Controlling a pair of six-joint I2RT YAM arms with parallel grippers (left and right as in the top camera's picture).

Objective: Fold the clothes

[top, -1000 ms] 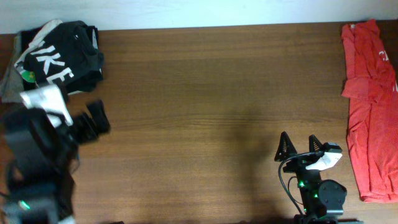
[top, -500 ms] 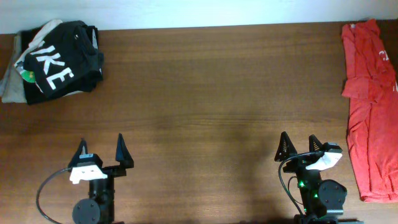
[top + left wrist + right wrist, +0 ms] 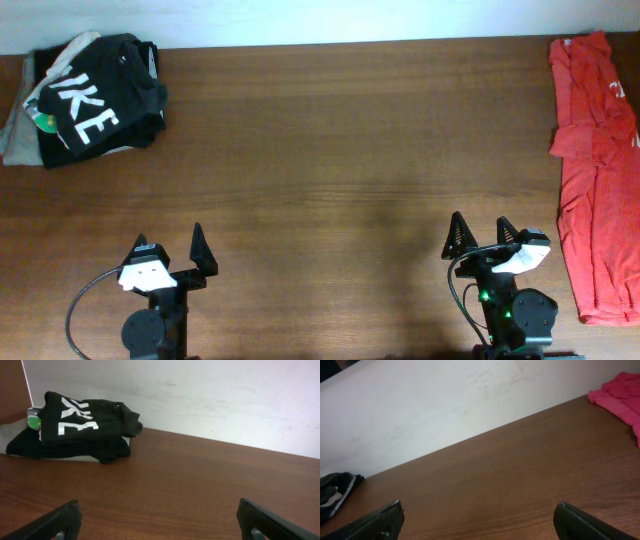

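Observation:
A folded black T-shirt with white NIKE lettering [image 3: 95, 95] lies at the table's far left corner; the left wrist view shows it far ahead on the left [image 3: 82, 422]. A red T-shirt [image 3: 595, 170] lies spread along the right edge, and one corner of it shows in the right wrist view [image 3: 620, 395]. My left gripper [image 3: 168, 240] stands open and empty near the front edge, its fingers wide apart over bare wood [image 3: 159, 505]. My right gripper [image 3: 480, 222] is open and empty at the front right, left of the red shirt [image 3: 479, 505].
A grey garment [image 3: 15, 130] with a green spot [image 3: 42, 122] lies under the black shirt. The brown wooden table [image 3: 320, 150] runs back to a white wall [image 3: 300, 20]. Black cables loop beside both arm bases.
The left arm has drawn back from beside the black shirt to the front edge, then shifted slightly right. The right arm and both shirts have not moved.

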